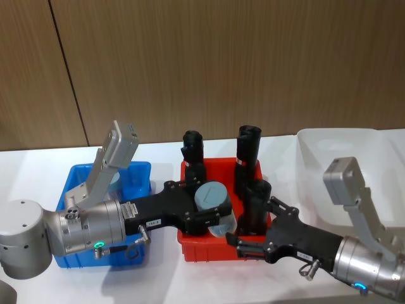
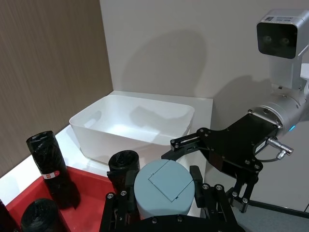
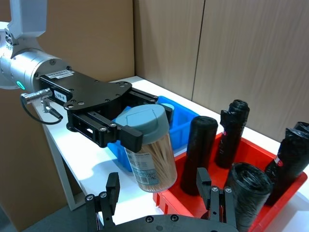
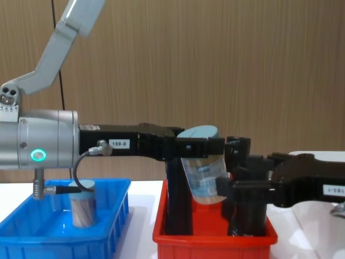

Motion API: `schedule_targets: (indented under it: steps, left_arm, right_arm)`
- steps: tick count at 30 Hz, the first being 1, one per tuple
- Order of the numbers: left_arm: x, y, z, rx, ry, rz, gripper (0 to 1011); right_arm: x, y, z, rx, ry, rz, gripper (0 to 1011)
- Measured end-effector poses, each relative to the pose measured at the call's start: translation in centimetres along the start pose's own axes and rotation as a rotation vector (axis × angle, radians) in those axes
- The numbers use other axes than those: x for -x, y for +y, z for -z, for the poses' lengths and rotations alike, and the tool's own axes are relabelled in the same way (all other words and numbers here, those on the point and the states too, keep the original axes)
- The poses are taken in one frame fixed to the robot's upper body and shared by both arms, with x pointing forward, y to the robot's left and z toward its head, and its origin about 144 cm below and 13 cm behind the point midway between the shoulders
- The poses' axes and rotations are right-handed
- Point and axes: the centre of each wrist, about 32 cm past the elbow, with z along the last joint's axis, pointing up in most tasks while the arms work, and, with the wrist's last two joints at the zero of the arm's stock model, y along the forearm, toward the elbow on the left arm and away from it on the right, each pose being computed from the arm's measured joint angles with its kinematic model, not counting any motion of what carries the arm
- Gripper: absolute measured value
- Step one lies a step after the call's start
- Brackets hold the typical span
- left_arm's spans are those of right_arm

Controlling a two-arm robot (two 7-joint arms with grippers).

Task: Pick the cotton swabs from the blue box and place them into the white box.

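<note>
Across a white tabletop (image 1: 164, 278) stand 3 bins in a row. Largest is the white box (image 1: 354, 144), on the robot's right, with nothing showing inside it. At the centre is a red bin (image 1: 202, 250) and on the left the low blue box (image 1: 136, 177).

Reaching from the left over the red bin, the left gripper (image 1: 214, 214) is clamped on 1 tub of cotton swabs (image 3: 153, 162), pinching it just beneath the pale-blue lid. The tub hangs in the air above the red bin's front half, touching nothing else. The right gripper (image 1: 254, 223) comes in from the right, just beside the tub, its jaws wide apart and holding nothing.

Inside the red bin stand 4 black wrapped rolls (image 1: 248, 142), close to both grippers. A second tub (image 4: 82, 208) waits upright in the blue box.

This looks like the carry from blue box to white box, at a likely hand-over between arms, since the white box lies on the right arm's side. The next move would call for the right gripper to close on the clear body below the left gripper's fingers without knocking the rolls, before the left gripper lets go.

The held tub's long axis is near vertical but tilted. Its lid is uppermost and its base swings a little toward the robot's right.
</note>
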Motion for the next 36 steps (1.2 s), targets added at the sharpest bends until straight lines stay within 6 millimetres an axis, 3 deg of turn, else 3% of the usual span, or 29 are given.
schedule_targets:
  steps: [30, 36]
  left_arm:
    - [0.0, 0.0, 0.0, 0.000, 0.000, 0.000, 671]
    - [0.0, 0.0, 0.0, 0.000, 0.000, 0.000, 671]
  right_arm:
    - [0.0, 3.7, 0.3, 0.005, -0.038, -0.033, 1000]
    - [0.0, 4.1, 0.3, 0.007, -0.044, -0.033, 864]
